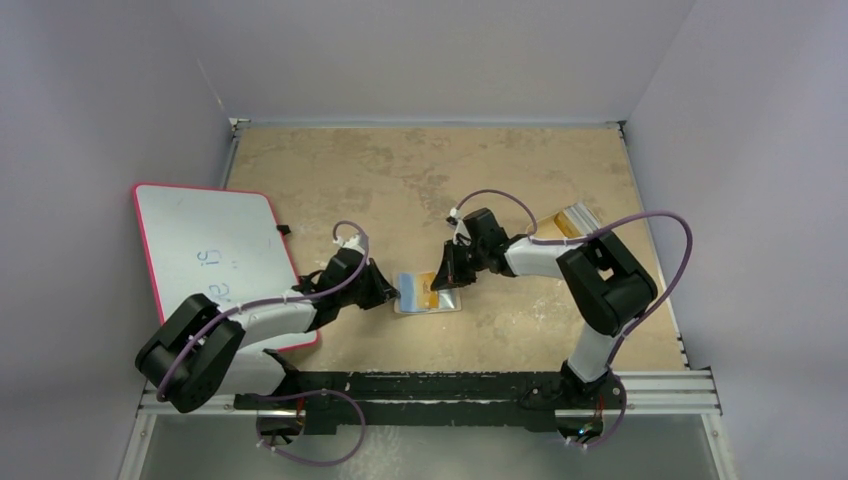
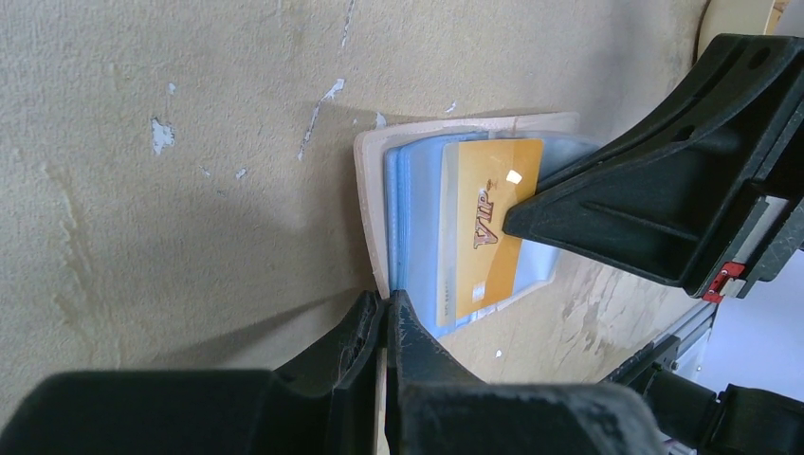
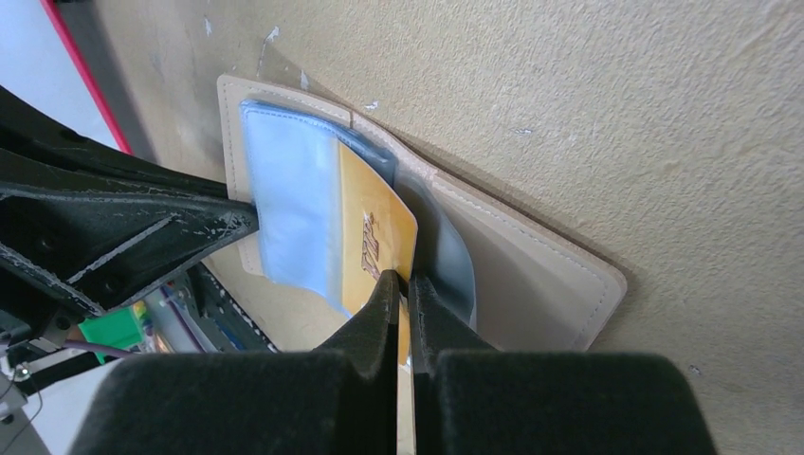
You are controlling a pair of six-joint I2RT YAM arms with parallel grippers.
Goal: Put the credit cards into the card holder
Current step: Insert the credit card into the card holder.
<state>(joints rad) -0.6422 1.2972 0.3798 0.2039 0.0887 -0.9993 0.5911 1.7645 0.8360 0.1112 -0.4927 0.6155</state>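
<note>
The card holder (image 1: pixel 440 303) lies open on the table between my two arms, its tan cover (image 3: pixel 531 275) spread flat and its light-blue lining (image 2: pixel 417 218) facing up. My left gripper (image 2: pixel 387 299) is shut on the tan near edge of the card holder (image 2: pixel 372 190), at its left side in the top view, where that gripper (image 1: pixel 392 296) shows. A gold credit card (image 3: pixel 374 232) marked VIP sits partly inside a blue slot. My right gripper (image 3: pixel 406 277) is shut on that card's outer edge. From above, the right gripper (image 1: pixel 447 283) stands over the holder's right part.
A pink-rimmed whiteboard (image 1: pixel 215 255) lies at the left under my left arm. Behind my right arm, at the back right, sits a tan tray with gold and pale cards (image 1: pixel 568 221). A metal rail (image 1: pixel 660 385) runs along the near edge.
</note>
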